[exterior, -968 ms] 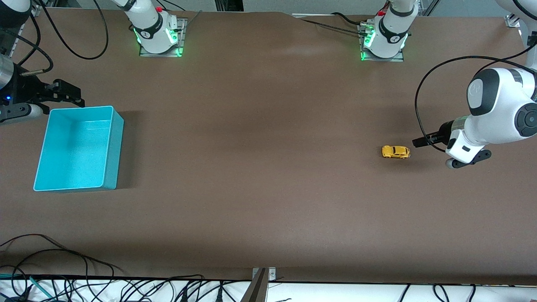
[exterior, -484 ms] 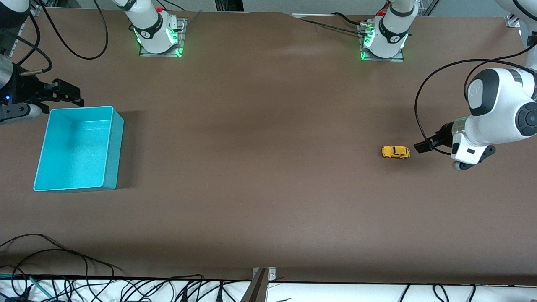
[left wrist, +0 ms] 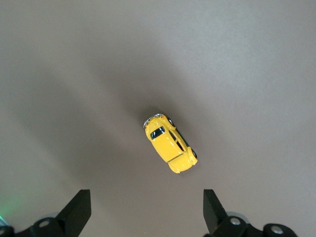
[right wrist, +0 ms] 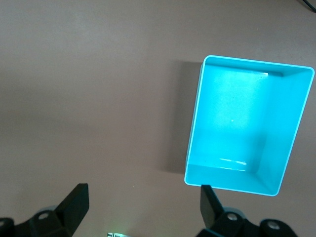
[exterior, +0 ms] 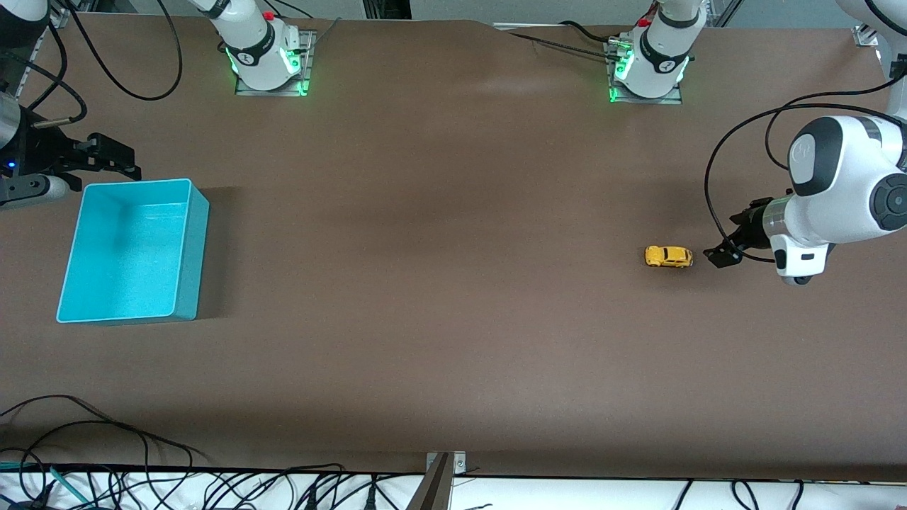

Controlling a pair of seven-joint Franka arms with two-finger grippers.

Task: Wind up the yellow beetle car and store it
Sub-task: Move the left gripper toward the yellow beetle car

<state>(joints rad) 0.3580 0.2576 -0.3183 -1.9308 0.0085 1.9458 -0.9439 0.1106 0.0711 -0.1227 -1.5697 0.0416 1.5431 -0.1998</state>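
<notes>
At the right arm's end of the brown tabletop (exterior: 439,297) the right end effector (exterior: 106,157) waits with its fingers spread wide and nothing between them, beside the corner of the turquoise bin (exterior: 191,248), which stands open and holds nothing. The right wrist view shows that bin (right wrist: 195,148) from above, with the right end effector (right wrist: 143,210) spread wide at the frame's edge, so this arm has no part in the pickup and sits well apart from the toy. Across a long bare stretch of tabletop, toward the left arm's end, lies the yellow beetle car (exterior: 668,256), resting on its wheels, its long axis running roughly along the table's length, one end pointing toward the bin and the other toward the left arm's wrist. The left end effector (exterior: 723,253) is just beside that end of the car, well above the tabletop, apart from it and not touching. In the left wrist view the car (left wrist: 170,143) lies ahead of the left end effector (left wrist: 145,212), whose two fingers stand wide apart with nothing held; the car sits between their lines but tilted to them rather than square. The left arm is by far the nearer, and the coming move likely calls for a short advance over the car and a turn of the wrist so the fingers close across its narrow sides.
</notes>
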